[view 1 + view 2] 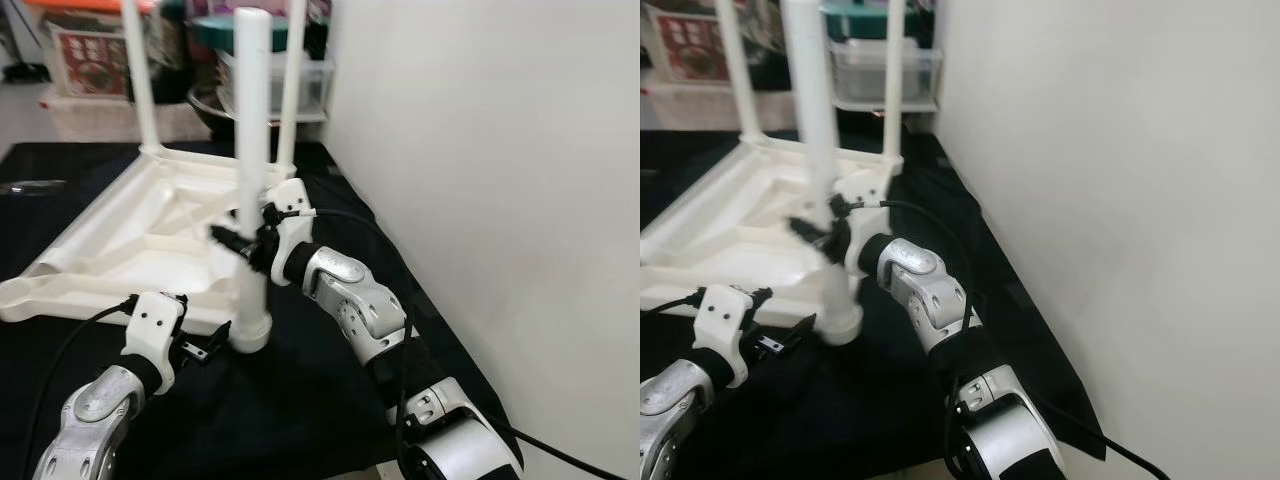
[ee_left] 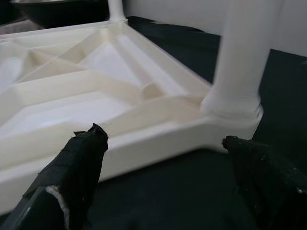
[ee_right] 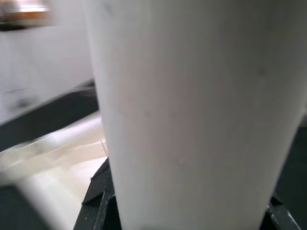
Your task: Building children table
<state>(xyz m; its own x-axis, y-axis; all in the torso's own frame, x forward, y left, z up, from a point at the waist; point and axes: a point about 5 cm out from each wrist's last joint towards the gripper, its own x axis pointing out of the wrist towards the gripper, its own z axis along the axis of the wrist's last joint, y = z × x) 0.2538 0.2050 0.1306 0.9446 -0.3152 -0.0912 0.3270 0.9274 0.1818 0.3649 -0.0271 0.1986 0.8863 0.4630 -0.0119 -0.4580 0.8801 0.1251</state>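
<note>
Because the legs go in from below, the white tabletop [image 1: 130, 235] lies upside down on the black-covered worktop [image 1: 320, 400], ribbed underside up, hard by the pale wall [image 1: 500, 200]. That puts every corner socket within my reach. Two far legs [image 1: 140, 80] already stand upright in the back corners. The near leg [image 1: 252, 180] stands in the corner socket [image 1: 250, 330] closest to me, roughly upright, and I judge it is being seated there, not yet proven home.

My right tool [image 1: 240, 243] is pinching that leg partway up its shaft, fingers clamped either side; the right wrist view has the white tube pressed between the black pads. Gripping at mid-height gives me leverage to swing it quickly sideways.

My left tool [image 2: 163, 158] sits low on the worktop just before that corner, fingers [image 2: 76, 158] spread and holding nothing, placed, I reckon, to brace the tabletop edge.
</note>
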